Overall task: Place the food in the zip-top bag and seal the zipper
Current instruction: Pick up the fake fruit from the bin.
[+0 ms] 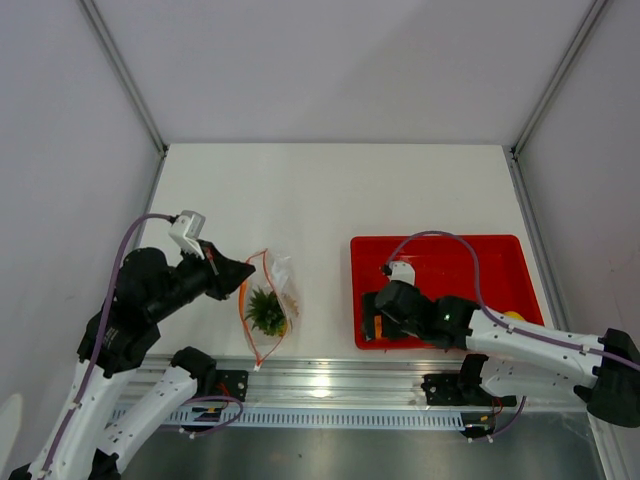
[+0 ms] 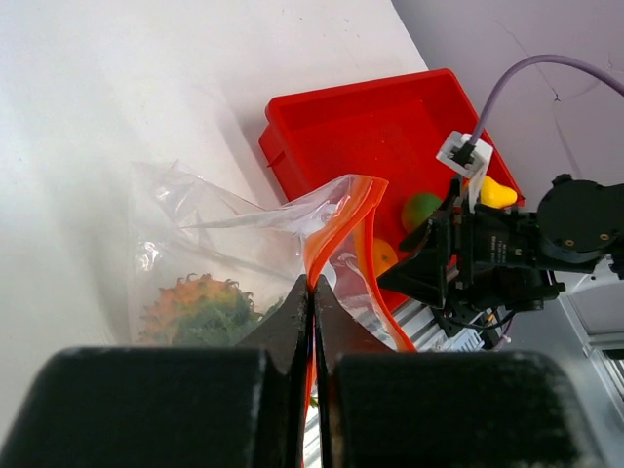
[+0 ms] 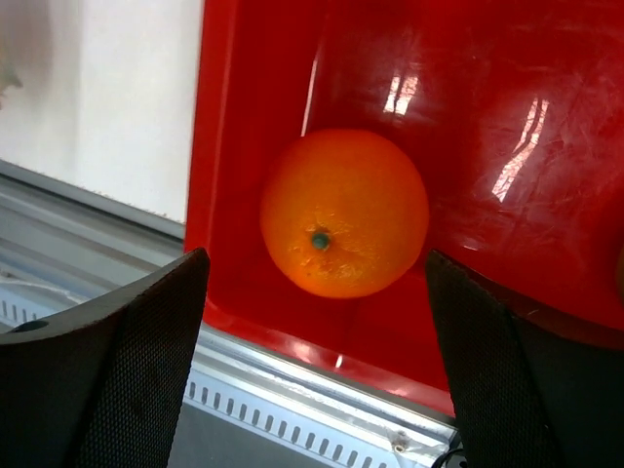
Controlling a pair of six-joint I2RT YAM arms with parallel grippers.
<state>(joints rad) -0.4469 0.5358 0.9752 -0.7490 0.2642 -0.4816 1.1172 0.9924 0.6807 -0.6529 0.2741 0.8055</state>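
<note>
Pinching the zipper (image 2: 341, 219), my left tool (image 2: 312, 292) is propping the zip-top bag (image 2: 195, 244) open — my right tool (image 3: 312, 322) hanging wide over the orange (image 3: 343, 213).

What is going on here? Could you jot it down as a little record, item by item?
left fingers: shut, pinching the zipper
right fingers: open, one on either side of the orange
zip-top bag: hanging from the left fingers, mouth open, not sealed
inside the bag: pineapple
in the red tray: orange, lemon, green fruit
</note>
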